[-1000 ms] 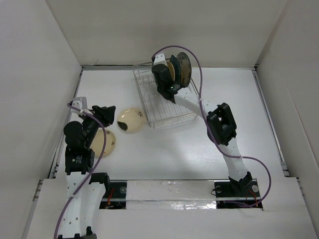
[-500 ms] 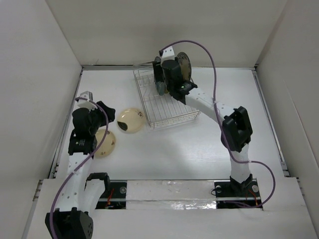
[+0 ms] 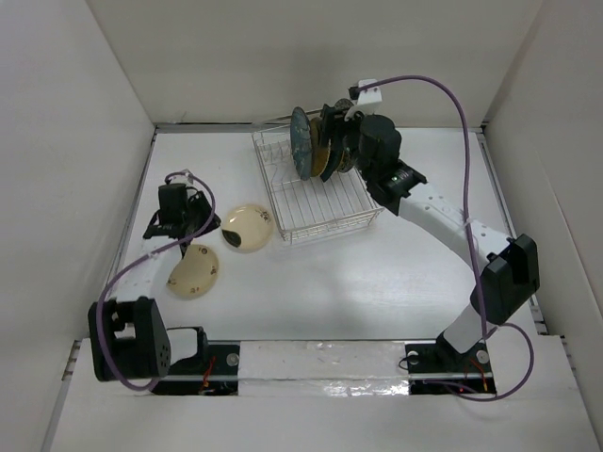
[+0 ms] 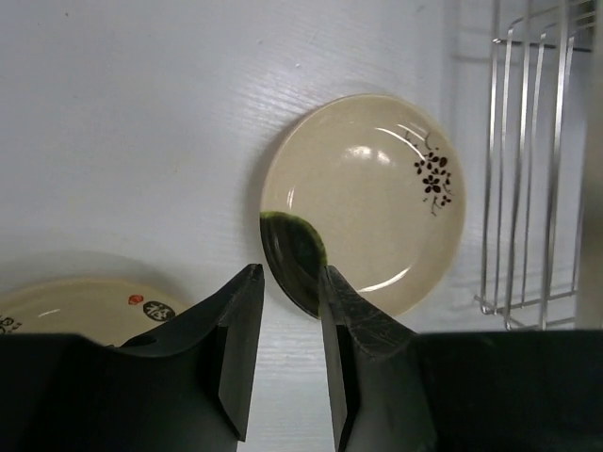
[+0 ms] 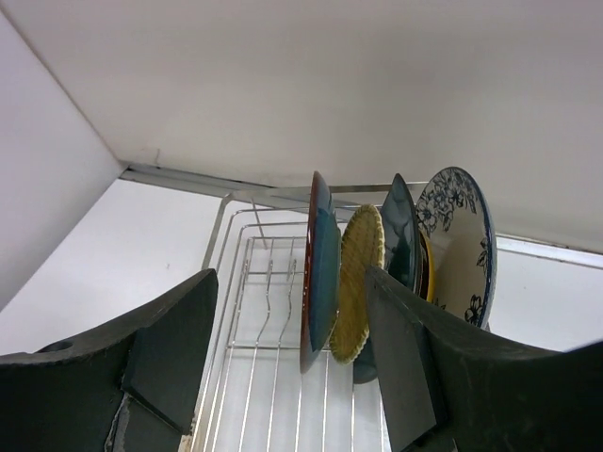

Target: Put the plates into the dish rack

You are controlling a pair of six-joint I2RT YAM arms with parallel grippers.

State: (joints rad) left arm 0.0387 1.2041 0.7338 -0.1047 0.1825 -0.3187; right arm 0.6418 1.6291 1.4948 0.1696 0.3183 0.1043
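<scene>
The dish rack (image 3: pixel 325 212) now holds a row of plates (image 5: pixel 320 273) standing upright at its far end. The right gripper (image 5: pixel 290 282) has drawn back from them, fingers spread wide and empty. The left gripper (image 4: pixel 288 275), fingers narrowly parted, has moved over a cream plate (image 4: pixel 377 207) lying on the table (image 4: pixel 122 113).

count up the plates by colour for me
cream plates: 2
dark teal plates: 2
woven yellow-tan plate: 1
blue-and-white patterned plate: 1
yellow-brown plate, only a sliver showing: 1
total: 7
</scene>
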